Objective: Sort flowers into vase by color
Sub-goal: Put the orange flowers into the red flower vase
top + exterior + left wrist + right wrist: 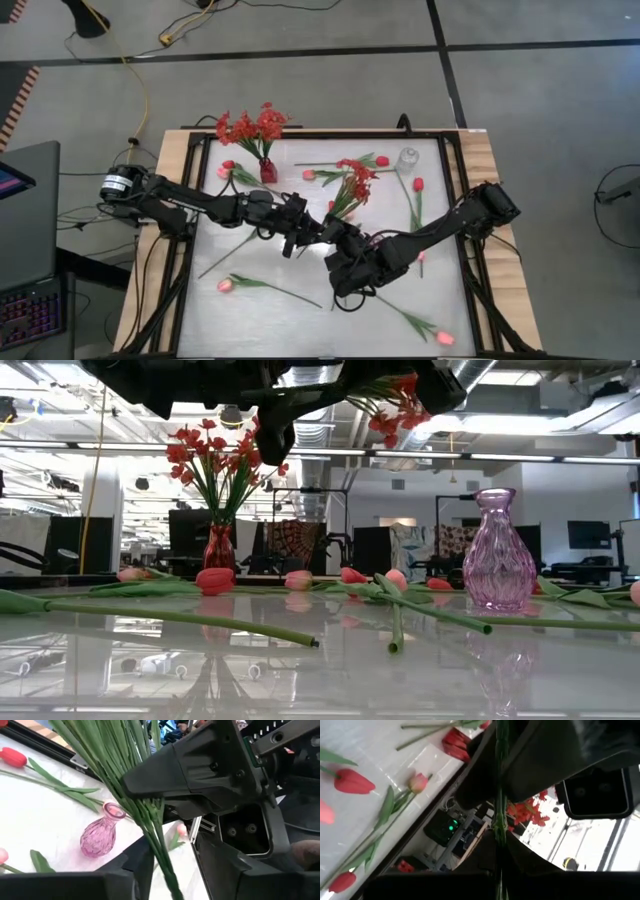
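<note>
A spray of small red blossoms [352, 185] on green stems [125, 770] hangs high over the table's middle, and my right gripper [335, 232] is shut on its stems. My left gripper [305, 235] faces it from the left. Its fingers [135, 867] stand open on either side of the stems' lower part, and I cannot tell whether they touch. A red vase [268, 172] at the far left holds another red spray [215, 460]. A pink glass vase [497, 550] stands right of the middle. Tulips [225, 285] lie on the table. My right gripper pinches the bundled green stems [150, 802] of the red spray between its two fingers, below the leaves. It comes from the table's right, and its fingers lie across the stems. The spray is lifted clear of the table, with its blossoms [395, 415] toward the far side.
Red and pink tulips on long leafy stems lie scattered: near left [225, 285], near right [445, 338], far right [418, 185] and far middle [309, 175]. A black frame [450, 140] borders the white table top. Both arms crowd the middle.
</note>
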Controlling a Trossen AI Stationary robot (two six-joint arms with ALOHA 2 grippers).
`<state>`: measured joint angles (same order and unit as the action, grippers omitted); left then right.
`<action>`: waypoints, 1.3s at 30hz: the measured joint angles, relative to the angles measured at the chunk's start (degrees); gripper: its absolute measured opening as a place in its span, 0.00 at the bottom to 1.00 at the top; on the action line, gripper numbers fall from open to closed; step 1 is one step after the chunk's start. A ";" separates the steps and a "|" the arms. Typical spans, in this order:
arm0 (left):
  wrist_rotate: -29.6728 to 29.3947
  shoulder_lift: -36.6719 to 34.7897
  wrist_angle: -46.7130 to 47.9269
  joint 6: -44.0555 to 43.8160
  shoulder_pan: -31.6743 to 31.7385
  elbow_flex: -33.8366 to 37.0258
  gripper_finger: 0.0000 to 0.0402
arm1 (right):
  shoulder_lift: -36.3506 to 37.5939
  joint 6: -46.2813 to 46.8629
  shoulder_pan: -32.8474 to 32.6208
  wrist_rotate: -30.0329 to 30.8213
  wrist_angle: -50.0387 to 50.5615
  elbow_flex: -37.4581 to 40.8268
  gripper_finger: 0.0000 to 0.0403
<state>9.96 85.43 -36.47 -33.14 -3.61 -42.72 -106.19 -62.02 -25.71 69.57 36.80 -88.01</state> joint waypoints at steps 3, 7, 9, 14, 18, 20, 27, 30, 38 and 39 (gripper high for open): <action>0.46 0.00 0.06 0.10 0.16 0.00 0.29 | 0.06 -0.05 -0.07 -0.93 -0.02 0.00 0.10; 2.33 0.00 0.13 0.10 0.64 0.02 0.23 | 0.07 -1.56 -0.19 -1.32 -0.03 0.00 0.10; 2.75 0.00 0.19 0.06 0.80 0.02 0.22 | 0.07 -2.66 -0.58 -1.77 -0.04 0.00 0.10; 3.36 0.00 0.35 0.05 0.78 0.02 0.18 | 0.09 -2.95 -1.10 -3.33 -0.19 -0.02 0.10; 4.15 0.00 0.37 0.67 0.78 0.02 0.14 | 0.08 -2.95 -1.29 -3.47 -0.20 -0.02 0.10; 4.17 0.00 0.43 0.67 0.80 0.02 0.11 | 0.08 -2.97 -1.29 -3.53 -0.30 -0.02 0.11; 3.89 0.00 0.90 1.52 0.80 0.09 0.02 | 0.11 -4.48 -1.30 -3.86 -2.34 -0.02 0.19; 3.42 0.00 1.20 1.67 0.80 0.09 0.02 | 0.09 -8.53 -1.31 -4.28 -2.34 -0.02 0.23; 2.86 -0.02 0.64 2.68 0.82 0.08 0.01 | 0.07 -10.33 -1.83 -6.97 -2.51 -0.02 0.42; 2.84 -0.02 0.58 2.94 0.96 0.07 0.01 | 0.05 -9.37 -1.92 -7.00 -2.43 0.00 0.45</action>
<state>12.80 85.40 -35.89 -30.20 -2.65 -42.65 -106.14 -71.39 -27.63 62.57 34.37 -88.01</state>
